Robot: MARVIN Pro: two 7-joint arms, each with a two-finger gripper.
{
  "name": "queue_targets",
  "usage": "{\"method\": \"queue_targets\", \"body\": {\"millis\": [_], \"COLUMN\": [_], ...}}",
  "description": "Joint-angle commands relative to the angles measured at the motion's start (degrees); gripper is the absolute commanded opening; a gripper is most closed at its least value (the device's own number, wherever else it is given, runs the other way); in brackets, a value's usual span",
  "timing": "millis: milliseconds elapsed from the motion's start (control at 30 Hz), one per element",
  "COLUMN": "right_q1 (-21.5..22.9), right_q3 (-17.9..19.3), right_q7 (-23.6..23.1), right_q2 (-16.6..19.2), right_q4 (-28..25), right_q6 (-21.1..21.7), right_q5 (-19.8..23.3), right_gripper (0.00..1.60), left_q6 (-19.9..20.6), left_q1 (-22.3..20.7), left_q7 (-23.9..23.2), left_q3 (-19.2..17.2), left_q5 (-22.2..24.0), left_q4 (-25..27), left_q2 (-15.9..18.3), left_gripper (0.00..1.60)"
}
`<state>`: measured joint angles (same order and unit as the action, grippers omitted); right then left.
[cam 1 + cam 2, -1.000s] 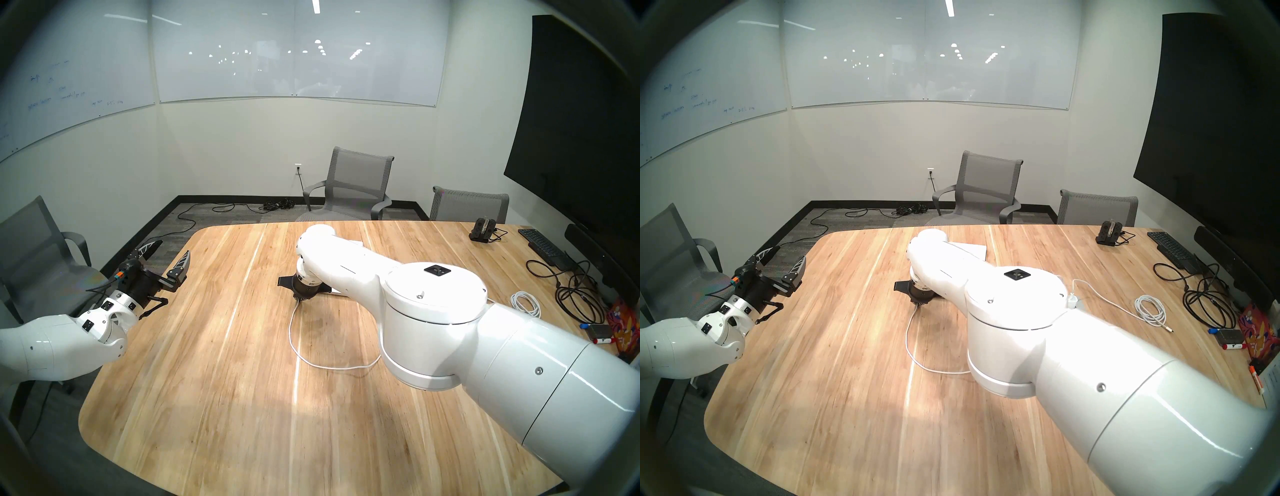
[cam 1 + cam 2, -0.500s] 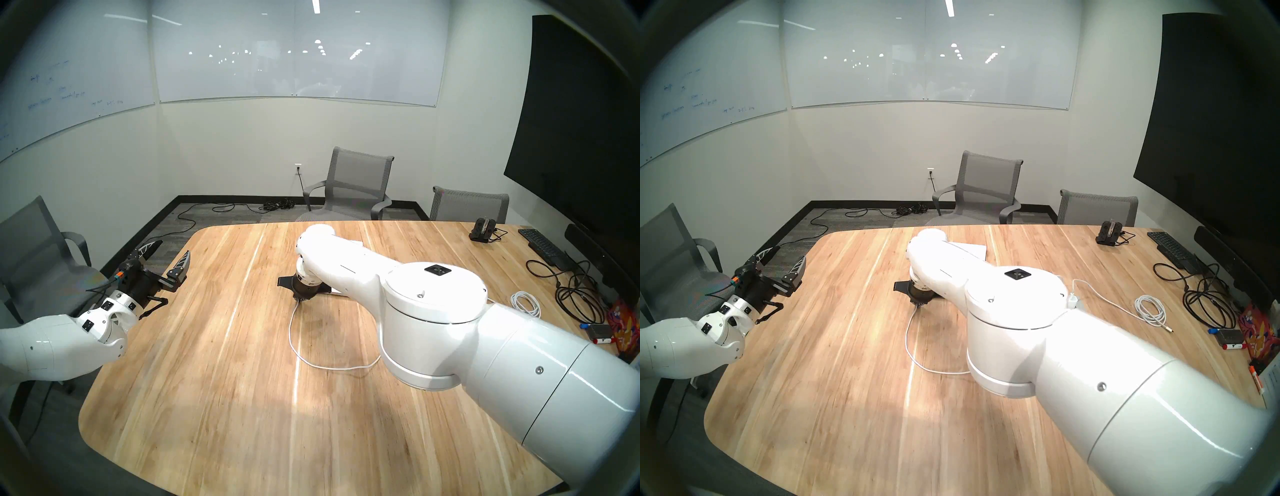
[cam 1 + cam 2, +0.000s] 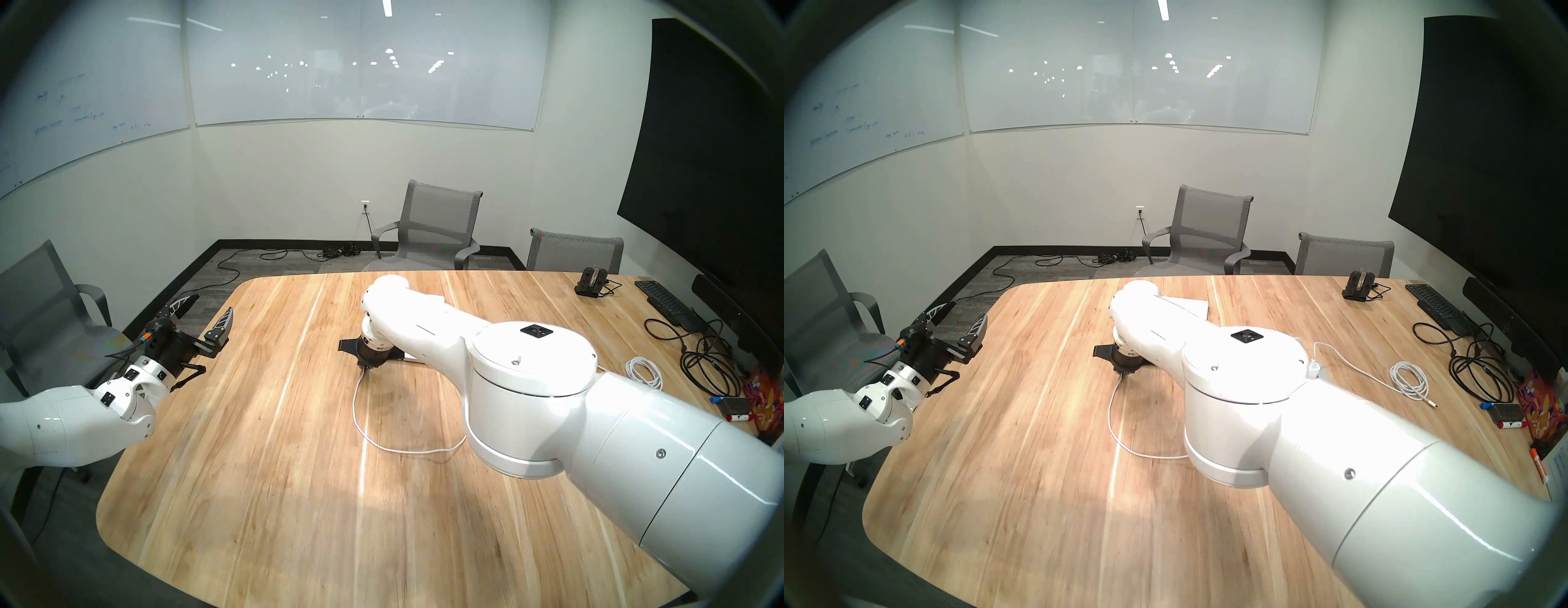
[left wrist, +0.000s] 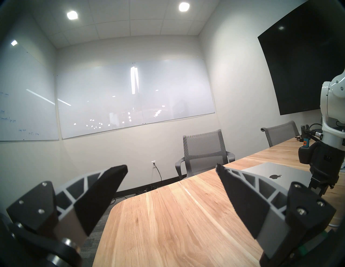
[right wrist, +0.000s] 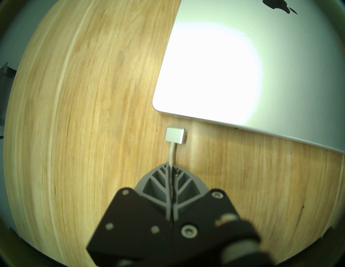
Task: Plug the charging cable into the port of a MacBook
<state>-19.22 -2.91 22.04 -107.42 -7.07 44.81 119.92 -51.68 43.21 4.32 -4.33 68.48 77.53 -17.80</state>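
Note:
The silver MacBook [image 5: 224,74] lies closed on the wooden table, its black apple logo showing in the left wrist view [image 4: 276,176]. My right gripper [image 5: 170,166] is shut on the white cord of the charging cable [image 5: 171,154], just behind its flat silver connector [image 5: 175,135]. The connector sits a short gap from the laptop's side edge, facing the port [image 5: 181,117] near the corner. In the head view the cable [image 3: 360,420] loops back under my right arm, which hides most of the laptop. My left gripper [image 3: 203,310] hangs open and empty at the table's left edge.
A white power brick [image 3: 1314,369] and a bundled white cord [image 3: 1409,380] lie to the right. Further right are black cables [image 3: 1475,365], a black keyboard [image 3: 1433,305] and a small black dock [image 3: 1356,288]. Grey chairs [image 3: 437,225] stand around the table.
My right wrist has edged very slightly to the left with the cable in its grip. The left arm has not moved.

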Motion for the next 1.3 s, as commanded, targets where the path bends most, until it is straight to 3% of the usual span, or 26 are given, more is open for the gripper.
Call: {"method": "queue_targets", "body": {"millis": [0, 1267], "right_q1": [0.78, 0.77], "right_q3": [-0.07, 0.04], "right_q7": [-0.16, -0.32], "right_q2": [-0.03, -0.05], "right_q4": [0.03, 0.09], "right_q6": [-0.13, -0.1], "right_q5": [-0.15, -0.39], "right_gripper": [0.0, 0.0], "left_q6": [-0.36, -0.36], "left_q1": [-0.88, -0.88], "left_q7": [0.05, 0.05], "left_q3": [-0.75, -0.75], "left_q5": [-0.04, -0.04], "left_q4": [0.12, 0.12], "left_q2": [0.07, 0.07], "left_gripper": [1.6, 1.6]}}
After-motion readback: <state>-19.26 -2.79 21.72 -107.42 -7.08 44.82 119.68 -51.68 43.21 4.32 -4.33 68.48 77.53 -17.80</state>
